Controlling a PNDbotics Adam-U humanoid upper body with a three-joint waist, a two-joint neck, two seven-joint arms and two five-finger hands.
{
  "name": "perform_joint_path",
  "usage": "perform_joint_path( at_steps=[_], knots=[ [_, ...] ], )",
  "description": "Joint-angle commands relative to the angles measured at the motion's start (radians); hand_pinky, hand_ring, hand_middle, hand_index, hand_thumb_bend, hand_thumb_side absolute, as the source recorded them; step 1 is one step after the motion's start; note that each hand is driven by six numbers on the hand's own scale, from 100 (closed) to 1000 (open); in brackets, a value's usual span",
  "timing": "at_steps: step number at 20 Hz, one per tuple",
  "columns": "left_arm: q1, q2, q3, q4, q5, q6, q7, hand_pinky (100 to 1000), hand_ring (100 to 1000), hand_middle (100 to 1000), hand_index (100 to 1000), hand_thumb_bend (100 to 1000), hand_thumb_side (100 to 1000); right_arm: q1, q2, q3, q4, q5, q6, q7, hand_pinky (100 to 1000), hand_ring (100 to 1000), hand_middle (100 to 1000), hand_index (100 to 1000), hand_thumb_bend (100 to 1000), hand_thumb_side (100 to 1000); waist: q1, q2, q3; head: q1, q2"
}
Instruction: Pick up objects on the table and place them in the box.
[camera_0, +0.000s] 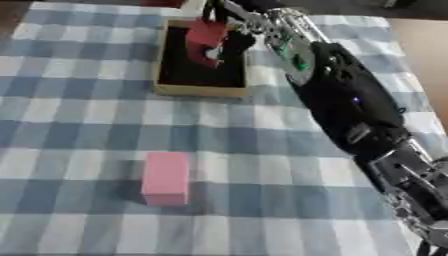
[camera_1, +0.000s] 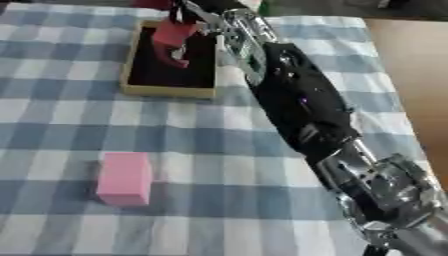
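While curled round a red block (camera_0: 206, 35) above the box (camera_0: 199, 90), right hand (camera_0: 234, 46) fully extended toward the tablecloth's far edge, forearm running diagonally from the near right corner. Red block over the dark interior, apparently not yet let go (contact with the floor unclear). Pink block (camera_0: 166, 178) lying well apart near the near edge, left of the forearm. Left hand absent from both views.

red objects: 1 (camera_0: 206, 36), far, over box | pink blocks: 1 (camera_0: 165, 178), near left | boxes: 1 (camera_0: 199, 89), far | robot hands: 1 (camera_0: 234, 46), far | checked cloths: 1 (camera_0: 79, 115)
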Motion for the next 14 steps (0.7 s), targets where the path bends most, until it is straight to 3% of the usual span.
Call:
perform_joint_path(
  at_steps=[1, 6, 7, 14],
  knots=[
    [-0.012, 0.013, 0.000, -0.019, 0.006, 0.000, -0.006, 631, 528, 573, 785, 100, 944, -0.018, 0.013, -0.019, 0.035, 0.048, 0.000, -0.036, 716, 650, 446, 606, 256, 285, 0.011, -0.016, 0.004, -0.007, -0.012],
    [-0.009, 0.011, 0.001, -0.019, 0.006, 0.001, -0.007, 631, 528, 574, 785, 100, 945, -0.018, 0.023, -0.037, 0.087, 0.123, -0.004, -0.084, 755, 745, 526, 671, 300, 283, 0.011, -0.016, 0.006, -0.006, -0.009],
    [-0.009, 0.011, 0.001, -0.019, 0.006, 0.001, -0.007, 631, 528, 574, 785, 100, 945, -0.020, 0.022, -0.039, 0.089, 0.134, -0.005, -0.089, 780, 798, 581, 721, 329, 289, 0.011, -0.016, 0.005, -0.005, -0.008],
    [-0.008, 0.013, 0.001, -0.019, 0.005, 0.003, -0.010, 631, 528, 575, 785, 100, 944, -0.023, 0.013, -0.048, 0.051, 0.183, 0.017, -0.093, 810, 846, 651, 797, 382, 310, 0.012, -0.020, 0.004, -0.002, -0.006]
  ],
)
